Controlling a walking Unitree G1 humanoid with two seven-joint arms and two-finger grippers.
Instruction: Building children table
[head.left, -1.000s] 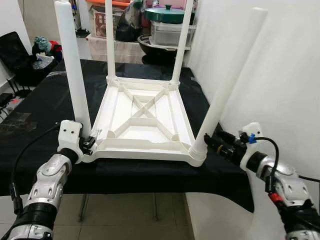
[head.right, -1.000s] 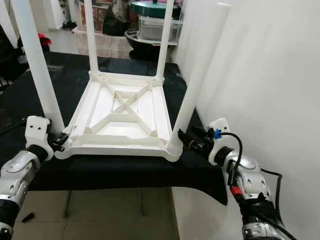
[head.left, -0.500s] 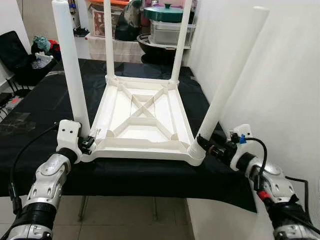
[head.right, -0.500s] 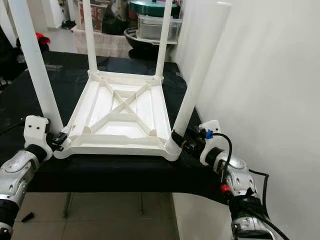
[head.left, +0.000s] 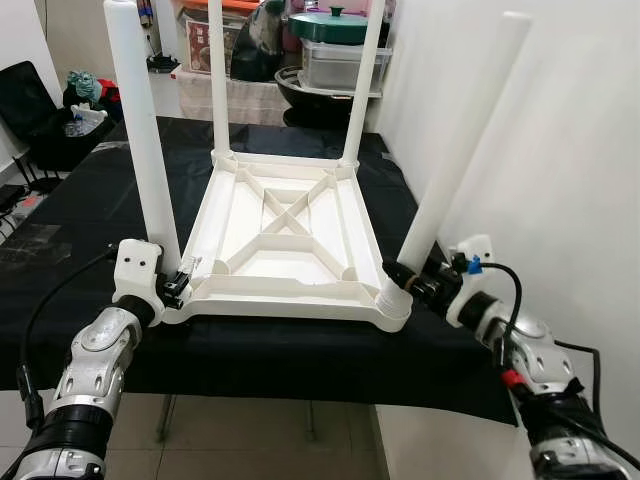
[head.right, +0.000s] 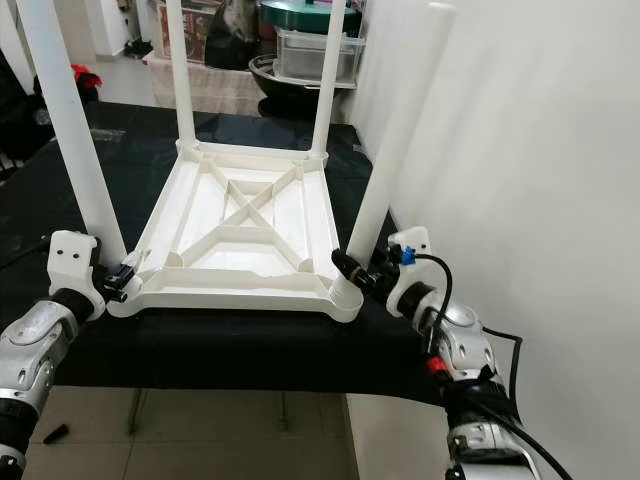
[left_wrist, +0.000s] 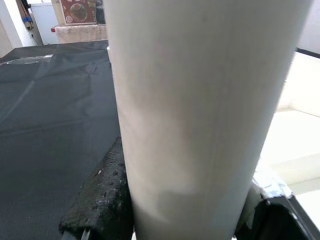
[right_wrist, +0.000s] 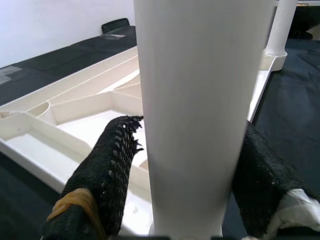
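A lived-in home, likely a spare or storage room — a black-clothed table (head.left: 90, 200) beside a plain white wall (head.left: 560, 150), stacked plastic storage boxes (head.left: 340, 62), a lidded green pot (head.left: 330, 25) and tiled floor (head.left: 250, 440).

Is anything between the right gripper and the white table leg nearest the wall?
Nothing visible. The right gripper already has its black fingers on either side of the near-right white plastic leg, low down by its socket in the upturned white tabletop.

Smooth white plastic table (head.left: 290, 235), matt black cloth (head.left: 90, 210)
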